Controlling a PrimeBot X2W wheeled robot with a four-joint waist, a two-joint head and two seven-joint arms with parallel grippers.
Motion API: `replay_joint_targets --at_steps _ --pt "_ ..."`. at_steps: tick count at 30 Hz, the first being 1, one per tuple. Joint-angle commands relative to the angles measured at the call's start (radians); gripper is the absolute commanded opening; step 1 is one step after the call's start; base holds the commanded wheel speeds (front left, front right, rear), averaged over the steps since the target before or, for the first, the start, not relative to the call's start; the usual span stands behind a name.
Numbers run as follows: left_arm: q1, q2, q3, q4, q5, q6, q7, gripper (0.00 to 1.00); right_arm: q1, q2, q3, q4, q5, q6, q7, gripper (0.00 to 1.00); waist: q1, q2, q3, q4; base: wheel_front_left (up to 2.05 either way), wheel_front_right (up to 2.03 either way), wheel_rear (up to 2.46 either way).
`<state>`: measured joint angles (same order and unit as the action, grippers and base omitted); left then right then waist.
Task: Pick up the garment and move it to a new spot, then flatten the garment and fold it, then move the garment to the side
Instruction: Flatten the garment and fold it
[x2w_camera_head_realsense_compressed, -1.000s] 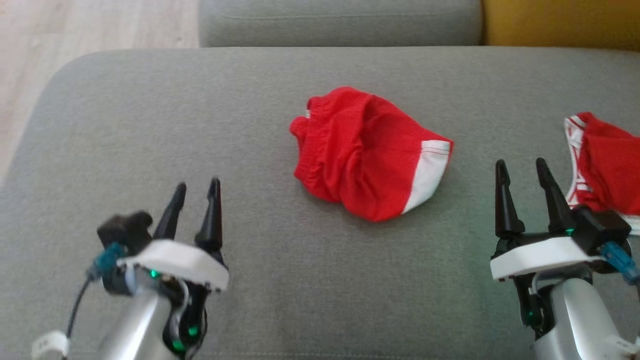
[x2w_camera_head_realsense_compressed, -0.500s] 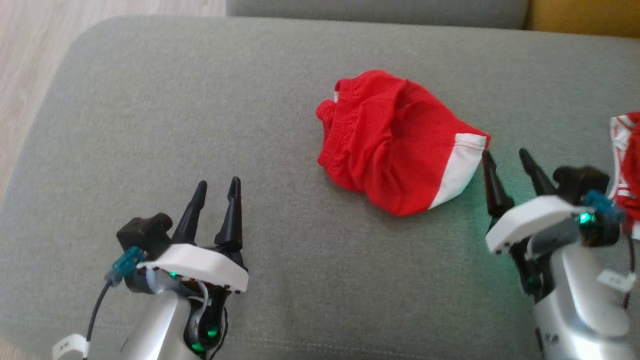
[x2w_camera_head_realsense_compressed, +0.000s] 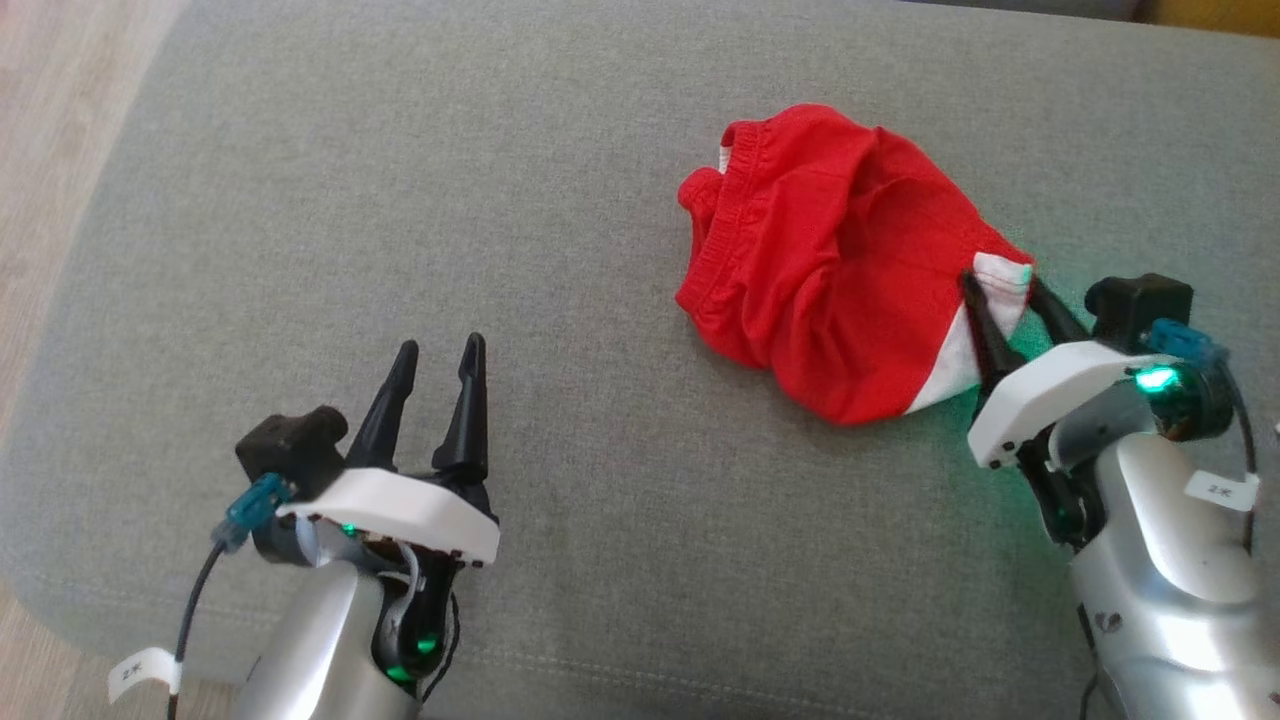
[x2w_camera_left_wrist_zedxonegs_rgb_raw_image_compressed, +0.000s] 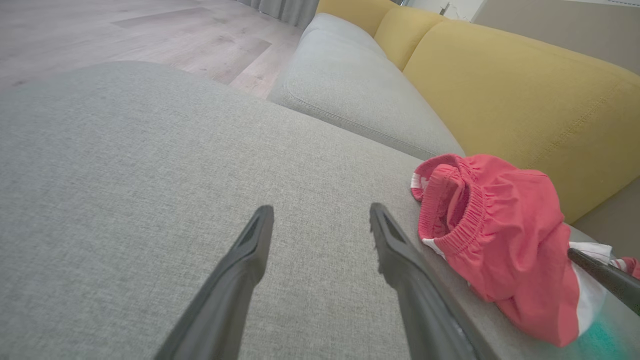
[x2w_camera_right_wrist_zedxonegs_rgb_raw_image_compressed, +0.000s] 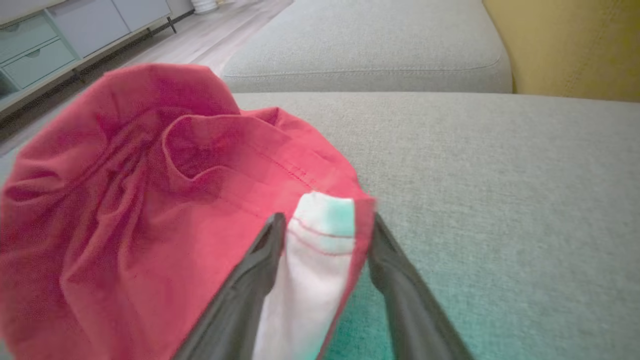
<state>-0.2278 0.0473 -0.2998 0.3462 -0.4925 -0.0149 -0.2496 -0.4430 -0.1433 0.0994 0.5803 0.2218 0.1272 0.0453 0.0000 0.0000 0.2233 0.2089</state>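
The garment is a pair of red shorts (x2w_camera_head_realsense_compressed: 830, 290) with a white side panel, crumpled on the grey cushion (x2w_camera_head_realsense_compressed: 400, 200). In the left wrist view the red shorts (x2w_camera_left_wrist_zedxonegs_rgb_raw_image_compressed: 500, 230) lie to the right, elastic waistband toward the camera. My right gripper (x2w_camera_head_realsense_compressed: 1003, 292) is open, its two fingers straddling the white corner of the shorts (x2w_camera_right_wrist_zedxonegs_rgb_raw_image_compressed: 320, 250); the right gripper (x2w_camera_right_wrist_zedxonegs_rgb_raw_image_compressed: 325, 225) has fabric between its fingers. My left gripper (x2w_camera_head_realsense_compressed: 438, 355) stands open over bare cushion, well to the left of the shorts. In its own view the left gripper (x2w_camera_left_wrist_zedxonegs_rgb_raw_image_compressed: 320, 215) holds nothing.
A second grey cushion (x2w_camera_left_wrist_zedxonegs_rgb_raw_image_compressed: 350, 95) and a yellow sofa back (x2w_camera_left_wrist_zedxonegs_rgb_raw_image_compressed: 525, 95) lie beyond the shorts. Wooden floor (x2w_camera_head_realsense_compressed: 50, 150) borders the cushion's left edge. A pale cabinet with drawers (x2w_camera_right_wrist_zedxonegs_rgb_raw_image_compressed: 60, 35) stands across the floor.
The head camera has tilted down and turned. My right gripper has moved forward and left until its open fingers straddle the shorts' white corner. The left gripper has barely moved.
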Motion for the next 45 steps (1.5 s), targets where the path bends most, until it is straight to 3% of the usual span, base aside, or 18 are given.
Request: replay_joint_targets --at_steps 1,9,17,25,28,32,45 --pt "-0.034 0.005 0.044 -0.024 0.011 -0.005 -0.012 1.00 -0.039 -0.010 0.035 -0.030 0.005 0.003 -0.023 0.00 0.0000 0.0000 -0.004 -0.002 0.00 0.00 0.00" --pt "-0.020 0.003 0.049 -0.010 -0.004 -0.005 -0.012 1.00 -0.077 -0.019 0.136 -0.123 -0.012 0.003 -0.066 0.00 0.0000 0.0000 -0.066 -0.023 0.00 0.00 0.00" --pt "0.008 0.003 0.032 -0.010 -0.030 0.004 -0.012 1.00 -0.204 -0.020 0.288 -0.314 0.018 0.003 0.025 0.00 0.0000 0.0000 -0.138 -0.033 0.00 0.00 0.00" --pt "0.034 0.003 0.029 -0.014 -0.042 0.014 -0.012 1.00 -0.370 0.049 0.374 -0.412 0.106 0.003 0.078 0.00 0.0000 0.0000 -0.166 -0.038 0.00 0.00 0.00" --pt "0.038 0.003 0.027 -0.014 -0.044 0.015 -0.012 1.00 -0.433 0.077 0.314 -0.393 0.132 0.003 0.059 0.00 0.0000 0.0000 -0.171 -0.037 0.00 0.00 0.00" --pt "0.043 0.003 0.030 -0.020 -0.045 0.019 -0.012 1.00 -0.452 0.091 0.143 -0.305 0.074 0.003 0.069 0.00 0.0000 0.0000 -0.173 -0.040 0.00 0.00 0.00" --pt "0.030 0.003 0.025 -0.033 -0.032 0.014 -0.012 1.00 -0.177 0.093 -0.315 -0.008 -0.236 0.003 0.140 0.00 0.0000 0.0000 -0.125 -0.071 0.00 0.00 0.00"
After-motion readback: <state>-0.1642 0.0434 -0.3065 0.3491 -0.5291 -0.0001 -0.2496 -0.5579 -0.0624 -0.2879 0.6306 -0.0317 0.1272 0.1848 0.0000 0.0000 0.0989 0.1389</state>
